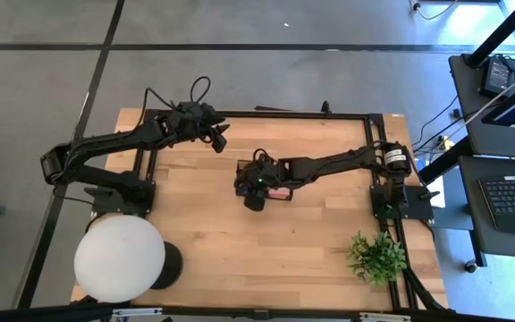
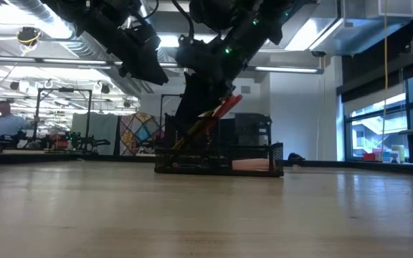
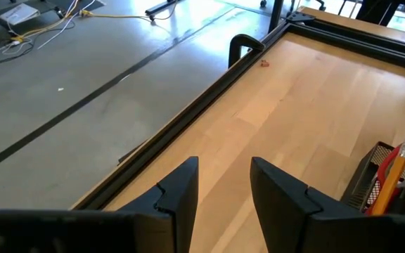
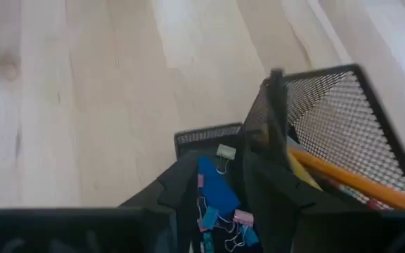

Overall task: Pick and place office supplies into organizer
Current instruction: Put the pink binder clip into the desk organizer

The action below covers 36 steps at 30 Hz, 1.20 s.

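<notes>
My right claw (image 4: 220, 186) hangs over the black mesh organizer (image 1: 262, 185) mid-worktop (image 1: 329, 241), fingers parted with a blue binder clip (image 4: 213, 184) between them; whether I grip it I cannot tell. I judge this a drop-off; next I should lift clear. Pencils (image 4: 343, 176) and red scissors (image 2: 224, 107) already stand inside. My left claw (image 3: 222, 193) waits released near the far edge. No readable writing.

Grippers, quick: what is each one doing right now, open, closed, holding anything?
Left gripper: open, empty, above the table's far edge.
Right gripper: over the organizer, fingers apart, nothing visibly held.
</notes>
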### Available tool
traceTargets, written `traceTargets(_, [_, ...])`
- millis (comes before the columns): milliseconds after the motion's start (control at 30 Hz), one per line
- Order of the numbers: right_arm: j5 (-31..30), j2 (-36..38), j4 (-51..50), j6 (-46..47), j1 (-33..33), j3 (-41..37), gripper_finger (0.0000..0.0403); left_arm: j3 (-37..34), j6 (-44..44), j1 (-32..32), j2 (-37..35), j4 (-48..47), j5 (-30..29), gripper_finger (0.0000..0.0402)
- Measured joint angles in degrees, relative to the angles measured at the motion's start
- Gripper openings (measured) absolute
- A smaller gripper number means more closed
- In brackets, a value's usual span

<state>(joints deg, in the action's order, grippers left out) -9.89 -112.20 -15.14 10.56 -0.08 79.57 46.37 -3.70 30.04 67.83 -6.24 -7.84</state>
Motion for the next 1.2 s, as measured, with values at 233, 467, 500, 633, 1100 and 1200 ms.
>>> traceTargets(233, [0.97, 0.68, -16.69, 2.69, -1.19, 13.14, 0.0119, 0.00, 0.00, 0.00, 0.00, -0.04, 0.02, 0.0125])
traceTargets(467, [5.01, 1.02, -44.83, -7.09, -4.42, 32.09, 0.0119, 0.00, 0.00, 0.01, 0.00, -0.65, 0.02, 0.0125])
traceTargets(500, [5.05, 1.31, -47.94, -8.45, -5.16, 33.98, 0.0119, 0.00, 0.00, 0.00, 0.00, -0.98, 0.02, 0.0125])
traceTargets(633, [4.75, 4.55, -53.25, -13.36, -9.09, 37.39, 0.0119, 0.00, 0.00, 0.02, 0.00, -2.74, 0.02, 0.0125])
traceTargets(1100, [5.54, 11.69, -64.48, -34.58, -30.58, 36.47, 0.0137, 0.00, 1.53, 0.09, 0.00, -2.88, -0.15, 0.0125])
traceTargets(1200, [7.97, 11.58, -63.24, -40.25, -35.91, 33.31, 0.0169, 0.00, 1.51, 0.09, 0.00, -2.72, -0.17, 0.0125])
